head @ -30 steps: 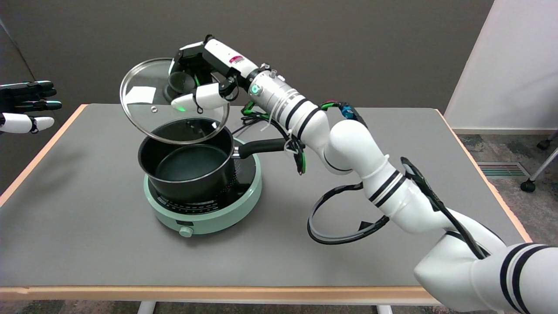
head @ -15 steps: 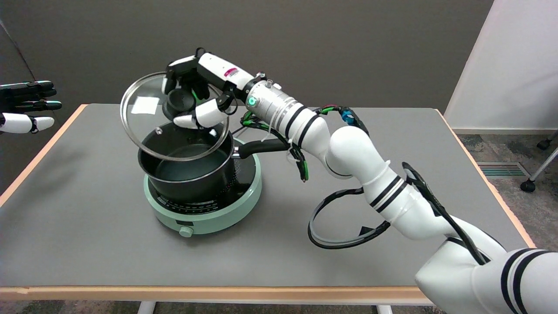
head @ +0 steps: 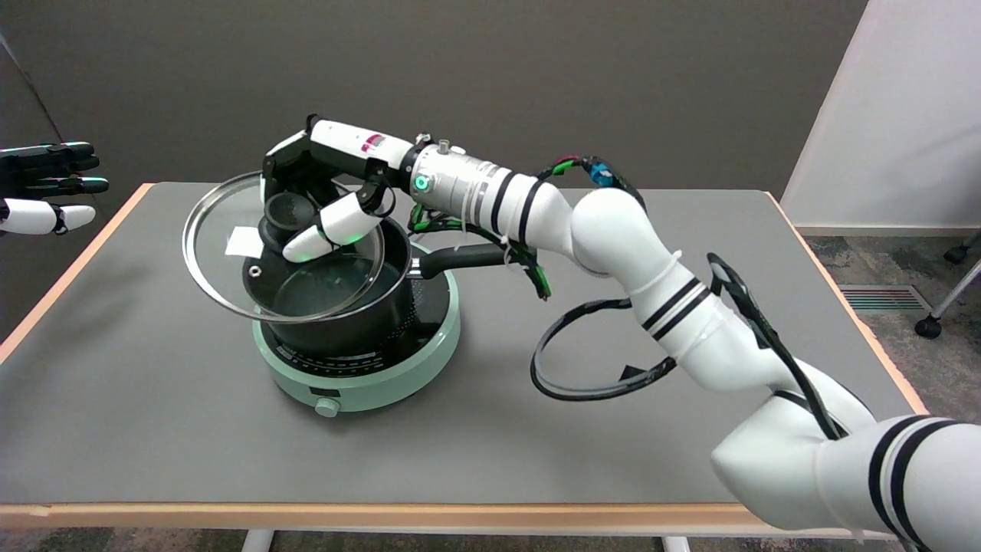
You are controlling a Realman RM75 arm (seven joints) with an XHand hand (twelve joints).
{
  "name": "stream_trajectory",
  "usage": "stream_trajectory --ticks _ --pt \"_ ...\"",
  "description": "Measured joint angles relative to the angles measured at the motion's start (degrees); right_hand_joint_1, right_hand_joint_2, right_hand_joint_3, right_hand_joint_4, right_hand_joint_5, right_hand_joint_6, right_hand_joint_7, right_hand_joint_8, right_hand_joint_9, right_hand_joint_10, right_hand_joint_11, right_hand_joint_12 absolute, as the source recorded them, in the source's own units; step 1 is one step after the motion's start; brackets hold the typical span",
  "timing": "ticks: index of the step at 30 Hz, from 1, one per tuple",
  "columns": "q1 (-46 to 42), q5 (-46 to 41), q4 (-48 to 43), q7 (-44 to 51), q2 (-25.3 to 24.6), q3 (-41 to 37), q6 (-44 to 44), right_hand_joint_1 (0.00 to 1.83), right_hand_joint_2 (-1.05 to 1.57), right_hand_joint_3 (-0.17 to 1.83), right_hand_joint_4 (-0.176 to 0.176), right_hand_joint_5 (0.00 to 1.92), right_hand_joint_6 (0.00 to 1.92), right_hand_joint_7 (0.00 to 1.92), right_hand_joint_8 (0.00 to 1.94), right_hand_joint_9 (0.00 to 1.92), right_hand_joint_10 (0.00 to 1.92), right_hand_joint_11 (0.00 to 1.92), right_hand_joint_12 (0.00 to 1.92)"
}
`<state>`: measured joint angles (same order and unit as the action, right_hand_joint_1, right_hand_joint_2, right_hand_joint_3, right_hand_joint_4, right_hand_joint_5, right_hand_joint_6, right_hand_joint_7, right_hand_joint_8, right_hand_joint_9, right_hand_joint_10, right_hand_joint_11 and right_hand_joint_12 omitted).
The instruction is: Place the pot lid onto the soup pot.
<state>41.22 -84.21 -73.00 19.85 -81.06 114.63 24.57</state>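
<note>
The pot lid point(head: 230, 264), a clear glass disc with a metal rim and a black knob point(head: 282, 215), is hanging tilted over the soup pot point(head: 337, 307), its low edge overlapping the pot's near-left rim and its far side raised. Whether it is touching the rim there, I cannot tell. The right hand point(head: 322, 195) is gripping the knob, fingers curled round it from above and thumb pressing from the near side. Judging by the material, the lid is stiff, fairly heavy for its size, smooth and breakable, so the knob is the sound place to be holding it, and it should be going down level and gently. The pot is showing a dark, bare-looking inside; it is sitting on a pale green hotplate point(head: 360, 383), its long black handle point(head: 460, 259) pointing right. The hotplate is standing on the grey desk point(head: 153, 414).
</note>
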Motion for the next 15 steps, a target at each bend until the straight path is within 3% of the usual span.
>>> stream_trajectory --ticks 3,5,15 --pt "1.21 1.38 0.87 -1.57 -0.18 -0.42 2.83 1.21 1.21 0.07 -0.176 0.66 1.27 0.83 1.51 0.76 1.86 0.67 1.92" --pt "2.04 2.05 1.43 -2.48 -0.26 -0.62 4.5 1.35 0.85 0.7 0.033 0.7 1.05 0.85 1.42 0.78 1.89 0.64 1.92" --pt "8.12 5.94 5.72 -6.87 -0.54 -1.03 12.69 1.35 0.85 0.7 0.034 0.7 1.05 0.84 1.43 0.77 1.9 0.64 1.92"
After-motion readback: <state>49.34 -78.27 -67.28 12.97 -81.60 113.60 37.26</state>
